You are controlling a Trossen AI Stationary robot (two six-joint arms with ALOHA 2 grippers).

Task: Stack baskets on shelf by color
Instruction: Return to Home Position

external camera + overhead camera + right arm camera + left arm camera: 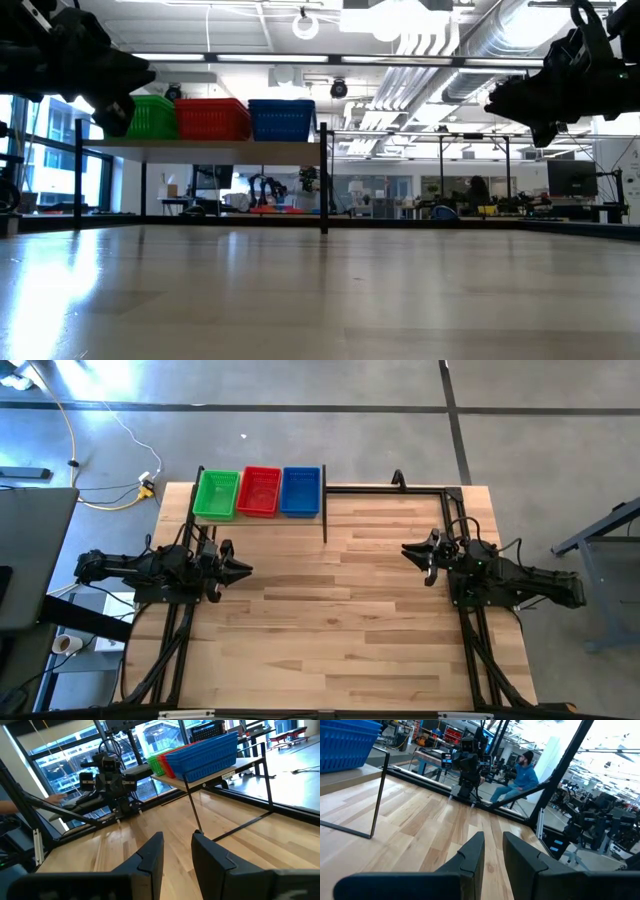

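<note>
High view, Obs: green basket stack (216, 495), red basket stack (260, 491) and blue basket stack (300, 491) stand side by side on the shelf (220, 147), neighbours touching. The count per stack is not readable.

Rev: What could go wrong from here?

Obs: Little, by my judgement. The left gripper (247, 569) hovers near the shelf's front posts (143, 190). A wide swing on retreat could knock a post and jar the nested stacks out of line. The right gripper (406, 550) is well apart from the shelf, so there is small hazard there.

Rev: Jaws?

Obs: In both wrist views the fingers stand a narrow gap apart, with the bare tabletop (340, 620) visible between them. Nothing is held or touched, and both grippers hang clear above the wood.

Rev: Noted. Sorting looks complete; only parking the arms seems left.
</note>
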